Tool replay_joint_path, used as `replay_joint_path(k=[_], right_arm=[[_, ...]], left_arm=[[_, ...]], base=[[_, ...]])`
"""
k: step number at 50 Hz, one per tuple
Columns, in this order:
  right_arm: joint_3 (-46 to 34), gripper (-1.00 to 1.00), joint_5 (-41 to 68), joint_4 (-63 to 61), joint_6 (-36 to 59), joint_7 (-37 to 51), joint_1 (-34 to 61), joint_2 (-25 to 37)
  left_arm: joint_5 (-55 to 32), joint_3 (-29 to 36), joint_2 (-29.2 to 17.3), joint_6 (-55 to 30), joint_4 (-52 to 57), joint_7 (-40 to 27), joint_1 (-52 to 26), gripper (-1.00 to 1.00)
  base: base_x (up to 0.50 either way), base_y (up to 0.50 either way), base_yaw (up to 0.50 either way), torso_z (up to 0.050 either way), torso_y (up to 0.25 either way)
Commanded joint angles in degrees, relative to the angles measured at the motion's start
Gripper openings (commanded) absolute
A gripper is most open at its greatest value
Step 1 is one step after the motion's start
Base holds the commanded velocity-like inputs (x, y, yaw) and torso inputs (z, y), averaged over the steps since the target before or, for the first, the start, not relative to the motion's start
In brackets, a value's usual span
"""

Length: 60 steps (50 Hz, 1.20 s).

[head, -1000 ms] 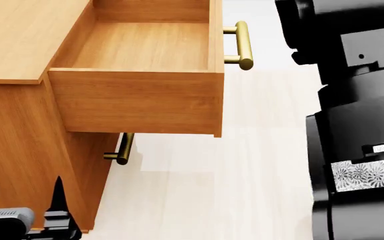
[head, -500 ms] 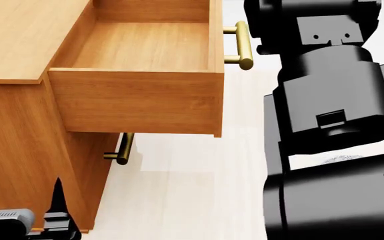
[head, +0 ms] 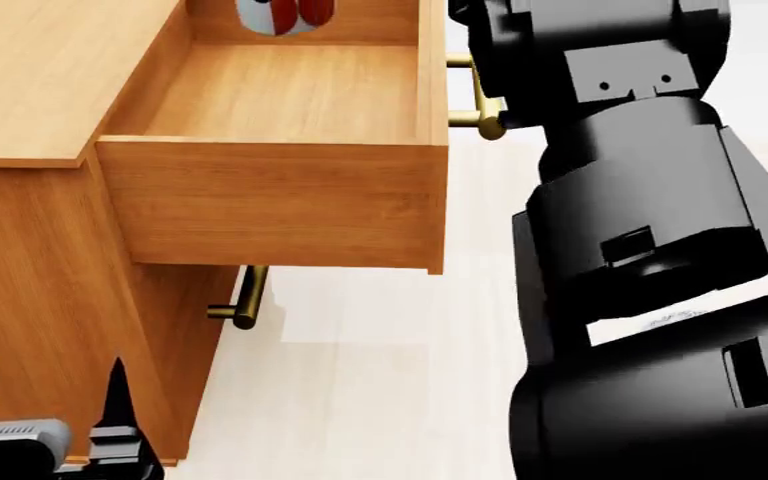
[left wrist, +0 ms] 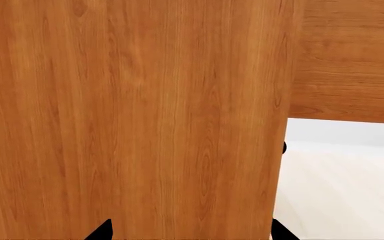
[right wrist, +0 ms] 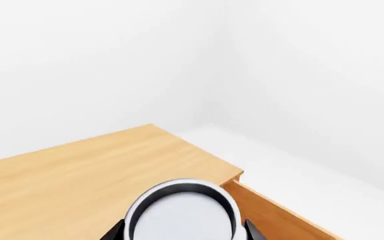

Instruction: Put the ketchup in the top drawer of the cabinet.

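The ketchup [head: 284, 14] hangs at the head view's upper edge, over the far end of the open top drawer [head: 277, 95]; only its red and white lower part shows. In the right wrist view its silver-grey top [right wrist: 182, 212] sits between the two dark fingertips of my right gripper [right wrist: 183, 231], which is shut on it above the cabinet [right wrist: 92, 170]. My right arm [head: 638, 240] fills the head view's right side. My left gripper [head: 45, 385] is open and empty, low beside the cabinet's side [left wrist: 132, 120].
The top drawer's brass handle [head: 486, 118] is partly hidden behind my right arm. The lower drawer's brass handle [head: 241, 298] sticks out under the open drawer. The cabinet's flat top [head: 37, 70] lies to the left. Pale floor [head: 384, 380] spreads below.
My right arm has swung left and forward toward the drawer, covering part of its handle. The ketchup has come into the head view over the drawer's far end. The left gripper has not moved.
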Motion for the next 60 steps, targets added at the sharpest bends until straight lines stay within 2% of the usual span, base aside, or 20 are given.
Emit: replay_joint_path(k=[1,21,35,60], right_arm=[[-5.7,-1.00,2.8,0.0,0.7,-2.8,-0.5,-0.1],[-11.0,-1.00,5.6,0.0,0.6,-2.9,-3.0,-0.1],[-7.6,-1.00,2.6,0.0,1.8,-3.3,-3.9,-0.1],[-8.2,-1.00,2.2,0.0,0.4,-3.4,-6.6,-0.1]], left_arm=[[-0.2,0.1,-0.1,0.1,0.1,-0.1,0.1,1.00],[-0.3,0.2,-0.5,0.3,-0.1,-0.5,0.3,1.00],[-0.4,0.4,-0.5,0.9,-0.6,-0.5,0.4,1.00],[-0.5,0.6,-0.7,1.4,-0.9,-0.9,0.5,1.00]], base=[[0.00,0.00,0.00,0.000,0.000],[0.00,0.00,0.00,0.000,0.001],[0.00,0.00,0.00,0.000,0.001],[0.00,0.00,0.00,0.001,0.000]])
